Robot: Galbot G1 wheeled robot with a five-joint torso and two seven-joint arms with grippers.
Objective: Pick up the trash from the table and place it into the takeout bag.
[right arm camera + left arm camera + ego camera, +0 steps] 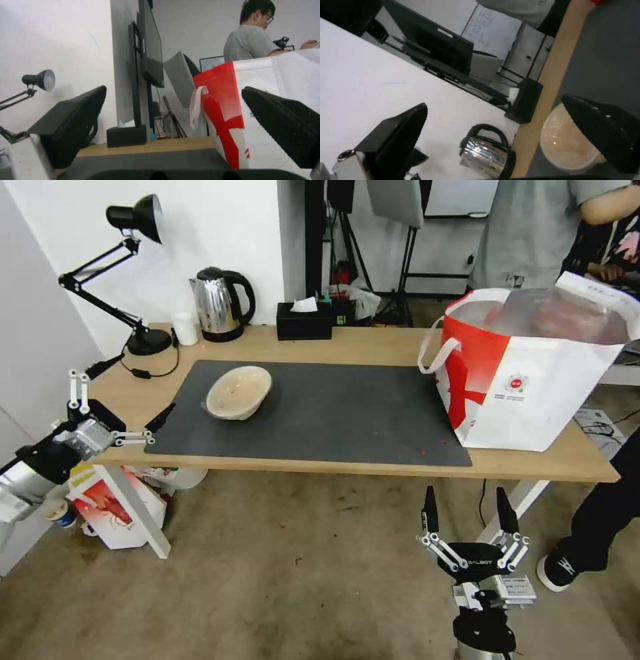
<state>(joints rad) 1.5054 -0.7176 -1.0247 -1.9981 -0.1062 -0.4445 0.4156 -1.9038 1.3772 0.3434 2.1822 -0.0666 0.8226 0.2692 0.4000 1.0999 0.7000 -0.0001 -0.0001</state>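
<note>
The left gripper (127, 410), spread wide and empty at nine o'clock of the beige bowl (239, 392) on the table (373, 343), could shove that light bowl toward the takeout bag (533, 373) at three o'clock by clipping its rim.

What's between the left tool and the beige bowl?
Nothing. In the head view the open left tool sits at the table's left edge; only bare wood and dark grey mat separate it from the beige bowl.
</note>
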